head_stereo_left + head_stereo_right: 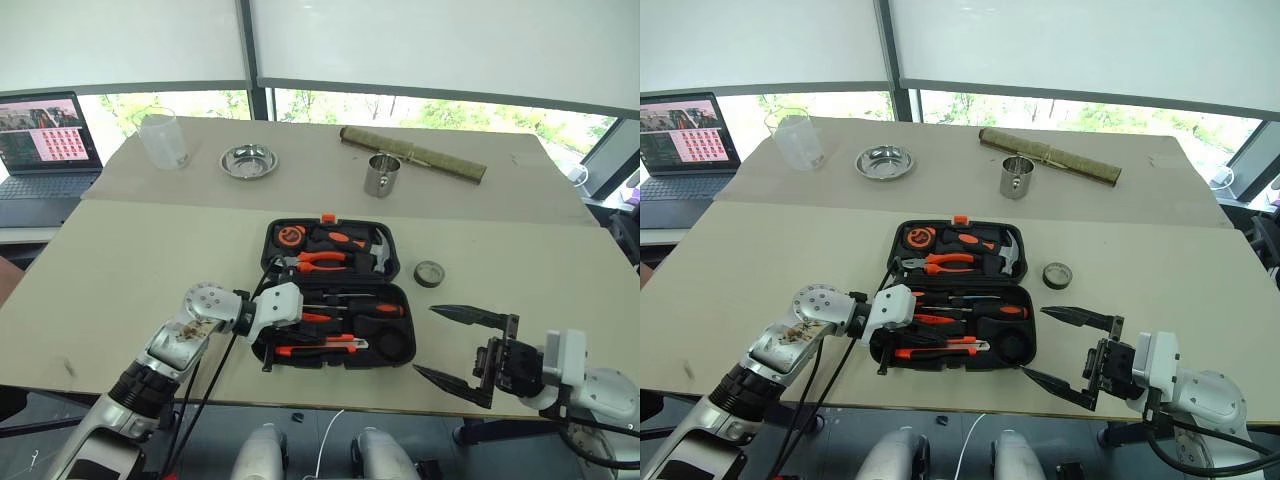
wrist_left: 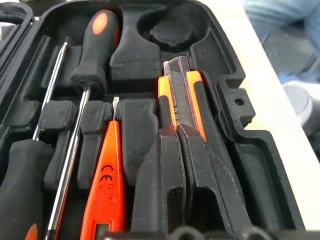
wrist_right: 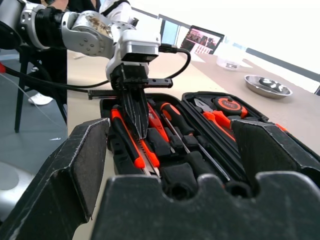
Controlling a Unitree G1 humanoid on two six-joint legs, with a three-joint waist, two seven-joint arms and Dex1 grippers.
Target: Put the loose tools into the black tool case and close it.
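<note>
The tape roll (image 1: 430,273) sits alone on the tan table (image 1: 120,290), just off the open tool case (image 1: 335,295) at its three o'clock, and it looks like the last loose piece. Inside the case's near half, two screwdrivers (image 1: 375,310), the slim orange screwdriver (image 2: 102,185) and the utility knife (image 1: 320,345) all lie in their slots, long axes running nine to three across the tray.

The left gripper (image 2: 182,150) has its fingers pinched together, tips pressing down on the knife, pointing along its length; I'd say it's seating the blade, not carrying it.

The right gripper (image 1: 465,345) hangs spread wide and empty near the table's front edge, at the case's four o'clock. From there the tape lies towards twelve, a touch to eleven, and it's clearly the nearer arm. My guess: that reach comes next, then the round pocket (image 1: 395,345) at the tray's right end.

Further back: a steel cup (image 1: 381,174), a rolled mat (image 1: 412,154), a metal dish (image 1: 249,160), a clear beaker (image 1: 163,138), and a laptop (image 1: 40,145) at ten o'clock. Windows behind.
</note>
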